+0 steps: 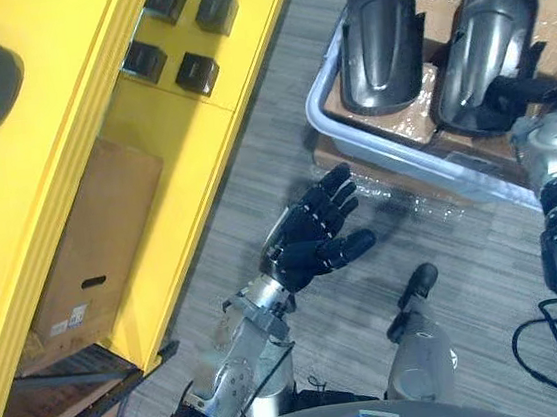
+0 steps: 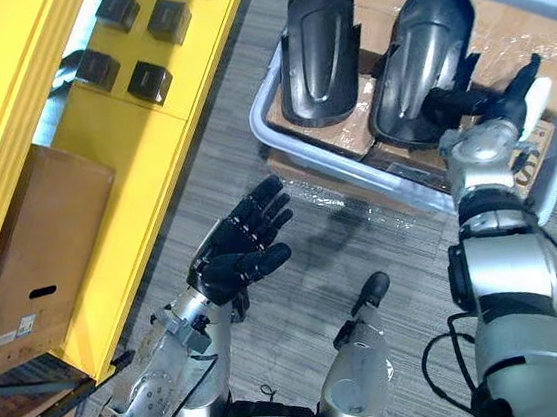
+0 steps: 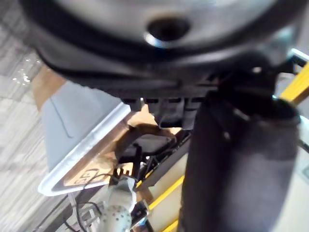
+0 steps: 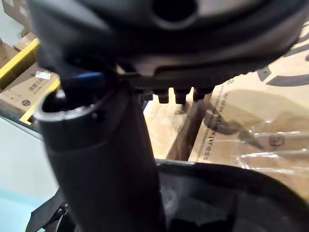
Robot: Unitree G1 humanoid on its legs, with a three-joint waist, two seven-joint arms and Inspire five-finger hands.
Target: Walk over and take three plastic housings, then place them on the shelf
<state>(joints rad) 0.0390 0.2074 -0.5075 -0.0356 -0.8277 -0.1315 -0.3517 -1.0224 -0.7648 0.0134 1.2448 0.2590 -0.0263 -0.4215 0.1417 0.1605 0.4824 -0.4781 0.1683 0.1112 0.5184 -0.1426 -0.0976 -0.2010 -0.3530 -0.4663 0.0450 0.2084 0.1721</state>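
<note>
Left hand hovers palm-inward with fingers spread; right hand reaches forward, fingers straight.

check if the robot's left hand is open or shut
Open: the left hand has its dark fingers spread straight and holds nothing, above the grey floor.

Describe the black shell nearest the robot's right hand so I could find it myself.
Start at the yellow shelf, then look right to the pale grey tray beside it. Two dark plastic housings lie side by side in it on cardboard. Yours is the right housing: the right hand is at its near end, while the left housing has nothing near it.
</note>
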